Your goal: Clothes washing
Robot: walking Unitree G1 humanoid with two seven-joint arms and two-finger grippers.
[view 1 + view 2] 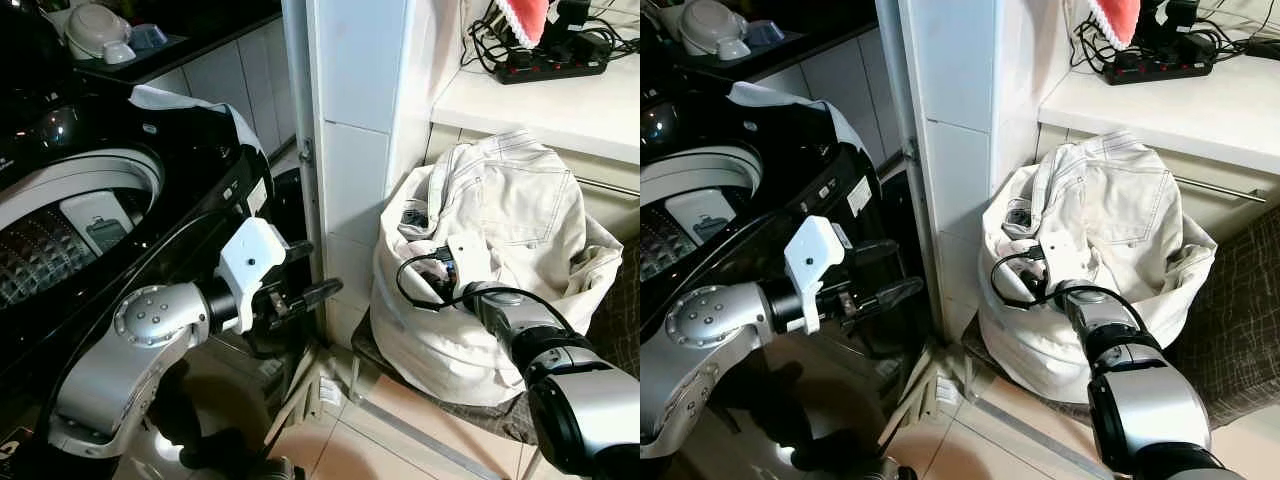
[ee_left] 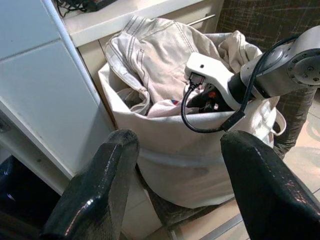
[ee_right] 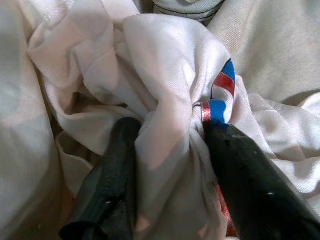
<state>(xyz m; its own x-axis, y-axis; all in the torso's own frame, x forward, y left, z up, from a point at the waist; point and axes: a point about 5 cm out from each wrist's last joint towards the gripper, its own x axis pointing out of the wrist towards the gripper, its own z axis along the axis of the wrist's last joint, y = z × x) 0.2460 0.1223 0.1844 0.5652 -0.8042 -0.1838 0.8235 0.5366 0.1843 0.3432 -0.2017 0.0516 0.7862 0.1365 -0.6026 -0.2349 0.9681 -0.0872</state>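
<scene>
Inside the laundry bag (image 1: 450,340) a white garment (image 3: 165,100) is pinched by the right gripper (image 3: 170,165) – the left gripper (image 2: 175,185) is held open beside the washing machine (image 1: 90,200)

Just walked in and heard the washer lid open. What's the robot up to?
It is doing laundry. The right pincer is down in the laundry bag, its fingers pinching a fold of a white garment with red and blue trim. The left pincer hangs open between bag and washing machine, whose lid is up.

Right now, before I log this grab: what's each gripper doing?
Left gripper: open, holding nothing.
Right gripper: shut on white garment in the laundry bag.
</scene>
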